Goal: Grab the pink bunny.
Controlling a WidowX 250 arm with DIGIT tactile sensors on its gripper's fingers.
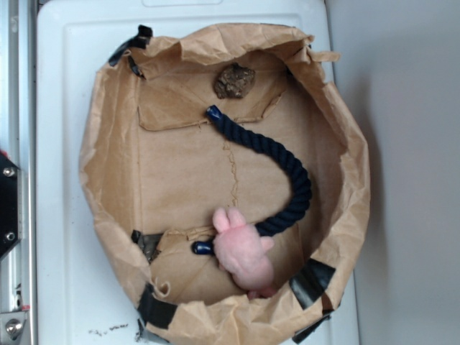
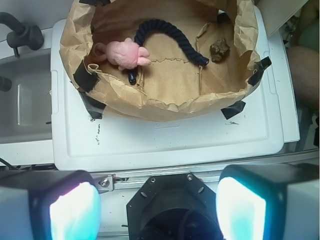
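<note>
while the gripper [image 2: 157, 200] hangs spread and empty outside the bag [image 2: 165, 107], the bunny [image 2: 125, 54] lies ungrabbed inside it, touching the rope [image 2: 162, 32]: approach, descent, grasp all left.

One pink bunny [image 1: 243, 248] lies at the lower centre of the exterior view, one navy rope [image 1: 277, 162] curves through the middle, and one brown lump [image 1: 233, 80] sits at upper centre. All three rest in one paper-bag basin [image 1: 108, 158] (its rim taped in several spots) on one white lid [image 1: 61, 215].
</note>
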